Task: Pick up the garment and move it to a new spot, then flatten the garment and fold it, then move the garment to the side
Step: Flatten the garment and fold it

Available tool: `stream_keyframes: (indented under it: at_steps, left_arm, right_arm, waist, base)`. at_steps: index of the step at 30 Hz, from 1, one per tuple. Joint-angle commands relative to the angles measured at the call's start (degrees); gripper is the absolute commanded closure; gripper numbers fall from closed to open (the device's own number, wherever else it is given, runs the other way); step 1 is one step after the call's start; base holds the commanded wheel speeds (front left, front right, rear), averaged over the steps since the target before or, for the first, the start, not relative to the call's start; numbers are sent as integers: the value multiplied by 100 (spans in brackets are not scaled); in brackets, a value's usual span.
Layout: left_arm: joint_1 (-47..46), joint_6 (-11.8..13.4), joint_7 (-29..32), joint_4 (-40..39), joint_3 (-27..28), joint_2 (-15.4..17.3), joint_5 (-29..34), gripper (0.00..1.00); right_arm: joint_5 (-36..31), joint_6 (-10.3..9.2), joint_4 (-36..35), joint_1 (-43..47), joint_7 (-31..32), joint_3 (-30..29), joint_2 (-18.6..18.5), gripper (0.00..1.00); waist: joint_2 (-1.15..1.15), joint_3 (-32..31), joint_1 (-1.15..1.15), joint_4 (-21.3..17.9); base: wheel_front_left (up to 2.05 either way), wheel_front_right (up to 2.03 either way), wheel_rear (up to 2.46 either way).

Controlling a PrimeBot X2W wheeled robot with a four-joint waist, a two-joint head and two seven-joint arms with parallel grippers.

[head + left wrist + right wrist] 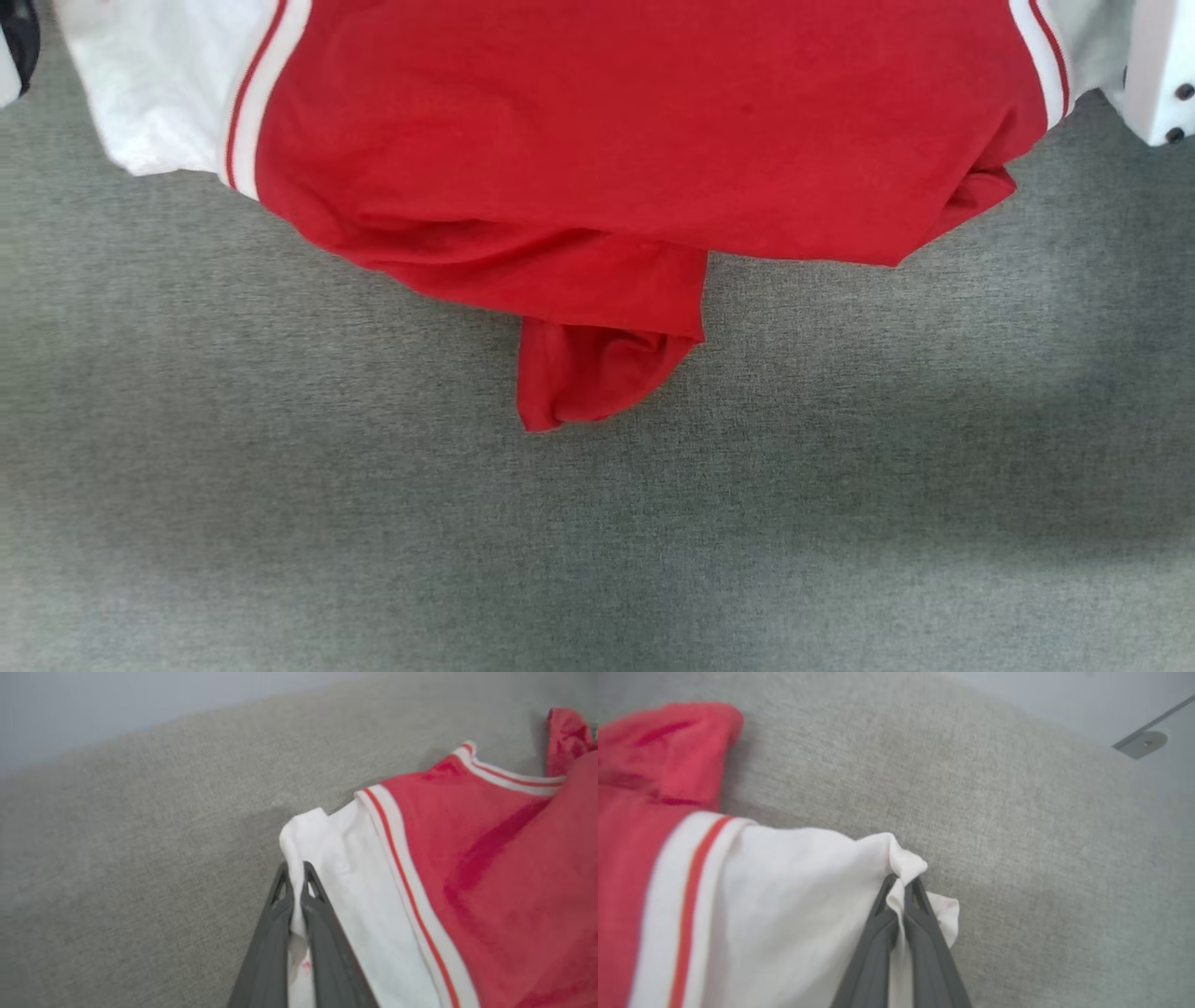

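The garment (635,140), a red T-shirt with white sleeves and red-and-white trim, spreads across the top of the head view, and a crumpled red fold (597,364) of it hangs down toward me. In the left wrist view my left gripper (295,868) is shut on the white sleeve (327,858) of the garment. In the right wrist view my right gripper (901,882) is shut on the other white sleeve (784,886). A pale piece of the right arm (1162,84) shows at the upper right corner of the head view.
Grey woven cloth (597,541) covers the work surface under and in front of the garment. A pale wall (117,700) runs along its far edge. A grey metal fitting (1143,742) is fixed on the wall at the right.
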Motion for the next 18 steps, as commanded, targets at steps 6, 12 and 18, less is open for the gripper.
stream_keyframes:
  at_steps: [6,12,18]
  left_arm:
    - [-157,3,-797,72,290,-116,-379,100]
    - [-518,6,-1540,591,802,-367,-573,100]
    - [-1054,7,-2142,1277,1251,-725,-617,100]
  right_arm:
    - [-83,15,34,-433,-691,-378,40,100]
    - [-553,15,578,-1339,-1404,-859,395,100]
    - [-1303,14,1179,-2458,-2231,-1539,894,100]
  waist:
    - [0,-250,0,9]
    - [0,-325,0,-45]
    - [0,-362,0,-68]
  base:
    - [0,0,0]
    - [0,0,0]
    - [0,0,0]
